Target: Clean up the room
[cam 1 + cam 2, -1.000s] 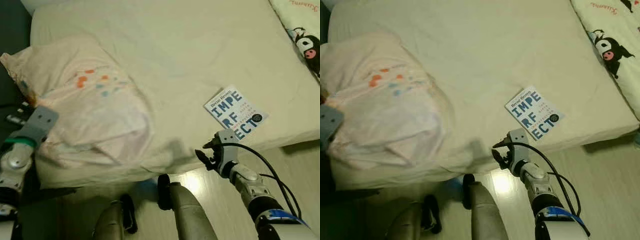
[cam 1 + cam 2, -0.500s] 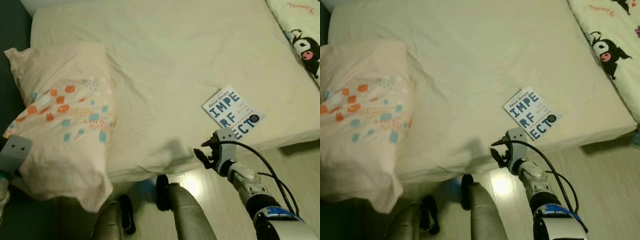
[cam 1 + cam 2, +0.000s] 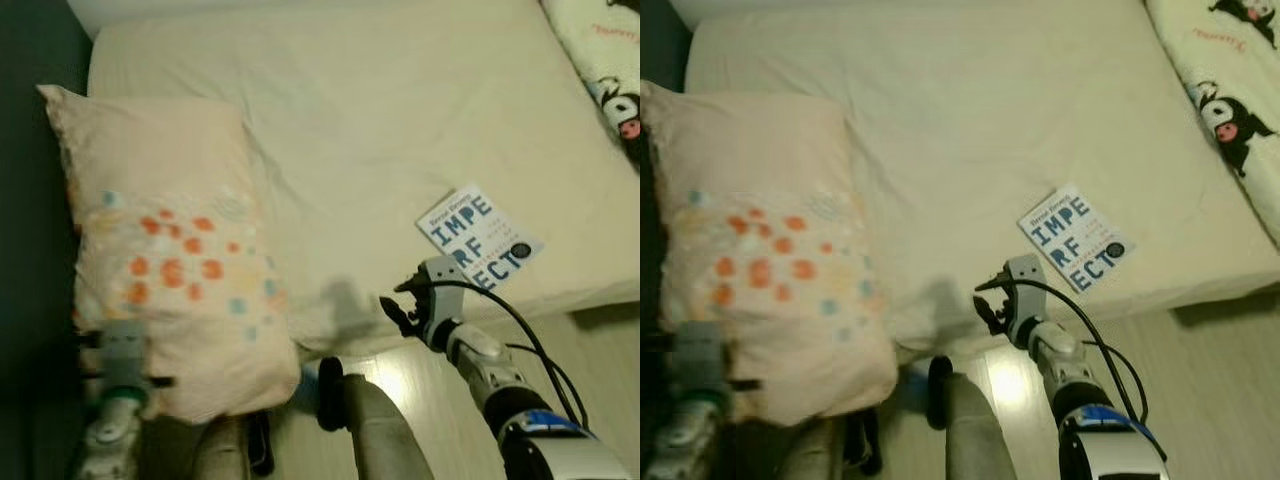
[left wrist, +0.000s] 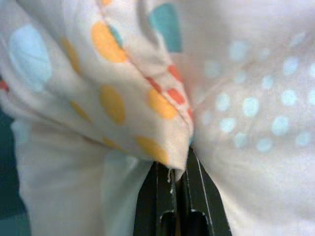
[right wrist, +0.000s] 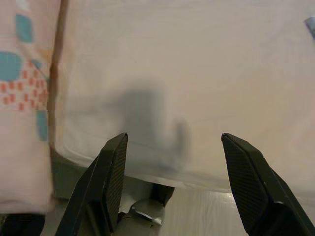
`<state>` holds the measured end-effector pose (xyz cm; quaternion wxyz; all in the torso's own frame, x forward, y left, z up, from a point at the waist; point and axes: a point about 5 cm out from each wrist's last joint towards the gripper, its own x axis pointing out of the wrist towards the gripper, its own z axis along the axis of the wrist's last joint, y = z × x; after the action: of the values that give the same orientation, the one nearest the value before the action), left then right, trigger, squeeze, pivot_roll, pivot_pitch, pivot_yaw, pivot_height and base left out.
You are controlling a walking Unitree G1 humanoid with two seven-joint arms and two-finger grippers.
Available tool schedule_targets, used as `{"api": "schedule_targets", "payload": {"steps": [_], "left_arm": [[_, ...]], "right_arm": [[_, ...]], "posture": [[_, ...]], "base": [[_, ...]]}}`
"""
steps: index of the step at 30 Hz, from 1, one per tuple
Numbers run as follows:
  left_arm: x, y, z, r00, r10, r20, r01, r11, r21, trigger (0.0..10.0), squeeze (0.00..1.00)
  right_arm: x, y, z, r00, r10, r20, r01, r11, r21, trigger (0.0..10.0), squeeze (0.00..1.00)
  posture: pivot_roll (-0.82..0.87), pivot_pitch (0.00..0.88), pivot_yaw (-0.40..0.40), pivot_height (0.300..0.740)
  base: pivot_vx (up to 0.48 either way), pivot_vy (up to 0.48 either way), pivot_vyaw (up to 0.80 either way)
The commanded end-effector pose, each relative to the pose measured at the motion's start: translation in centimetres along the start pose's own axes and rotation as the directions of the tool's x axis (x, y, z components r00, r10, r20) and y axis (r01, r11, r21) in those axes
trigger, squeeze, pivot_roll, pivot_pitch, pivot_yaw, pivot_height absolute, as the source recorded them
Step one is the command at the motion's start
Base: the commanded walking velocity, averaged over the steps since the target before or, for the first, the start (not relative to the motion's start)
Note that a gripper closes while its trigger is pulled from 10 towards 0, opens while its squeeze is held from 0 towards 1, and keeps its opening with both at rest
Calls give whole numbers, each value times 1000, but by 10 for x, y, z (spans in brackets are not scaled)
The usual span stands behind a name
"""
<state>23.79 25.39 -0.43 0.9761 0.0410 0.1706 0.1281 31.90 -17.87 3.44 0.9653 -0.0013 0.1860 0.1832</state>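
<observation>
Pillow is laid along bed's left side, its near edge pinched tight by left gripper; right gripper is held wide open, w/ nothing in it, near book

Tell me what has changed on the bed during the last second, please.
The left gripper, shut on the pillow's near edge, has turned the pillow: a second ago it lay crumpled and slanted across the bed's left side; now it lies flat and straight along the left edge. The book stays near the bed's front edge, and the right gripper stays open over that edge.
</observation>
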Motion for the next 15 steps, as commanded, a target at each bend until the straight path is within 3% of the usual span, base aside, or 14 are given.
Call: {"api": "schedule_targets", "payload": {"steps": [1, 2, 4, 5, 6, 7, 8, 12, 15], "left_arm": [[-6, -9, -12, 999, -34, -35, 32, 998, -62, 1412, 0], [-6, -9, -12, 999, -34, -35, 32, 998, -62, 1412, 0], [-6, -16, -9, 999, -44, -25, 42, 993, -108, 4824, 0], [-5, -14, -7, 999, -38, -16, 36, 993, -111, 7725, 0], [-5, -14, -7, 999, -38, -16, 36, 993, -111, 7725, 0], [-3, -10, -3, 1000, -21, -4, 20, 994, -111, 10000, 404], [-1, -6, 1, 1000, -9, 18, 10, 994, -111, 10000, 1000], [5, 3, 19, 995, 19, 102, -6, 992, -128, 10000, 1000], [14, 16, 58, 965, 62, 255, -6, 976, -217, 10000, 1000]], "right_arm": [[-5, 0, -16, 999, -7, -51, 8, 1000, 19, 10000, 0], [-5, 0, -16, 999, -7, -51, 8, 1000, 19, 10000, 0], [-4, 0, -14, 999, -8, -47, 9, 1000, 18, 10000, 0], [-4, 0, -13, 999, -8, -45, 8, 1000, 18, 10000, 0], [-4, 0, -13, 999, -8, -45, 8, 1000, 18, 10000, 0], [-3, 0, -13, 999, -7, -44, 8, 1000, 17, 10000, 0], [-3, 0, -12, 999, -7, -44, 8, 1000, 17, 10000, 0], [-2, 1, -11, 999, -5, -39, 6, 1000, 21, 10000, 0], [0, 2, -6, 1000, 3, -18, -2, 999, 50, 10000, 0]], "posture": [[-155, 257, 45, 740], [-155, 257, 45, 740], [-155, 250, 46, 740], [-155, 250, 46, 740], [-155, 250, 46, 740], [-152, 247, 43, 740], [-151, 242, 44, 740], [-152, 237, 43, 740], [-147, 225, 40, 740]], "base": [[0, 0, 0], [0, 0, 0], [0, 0, 0], [0, 0, 0], [0, 0, 0], [0, 0, 0], [0, 0, 0], [0, 0, 0], [0, 0, 0]]}}
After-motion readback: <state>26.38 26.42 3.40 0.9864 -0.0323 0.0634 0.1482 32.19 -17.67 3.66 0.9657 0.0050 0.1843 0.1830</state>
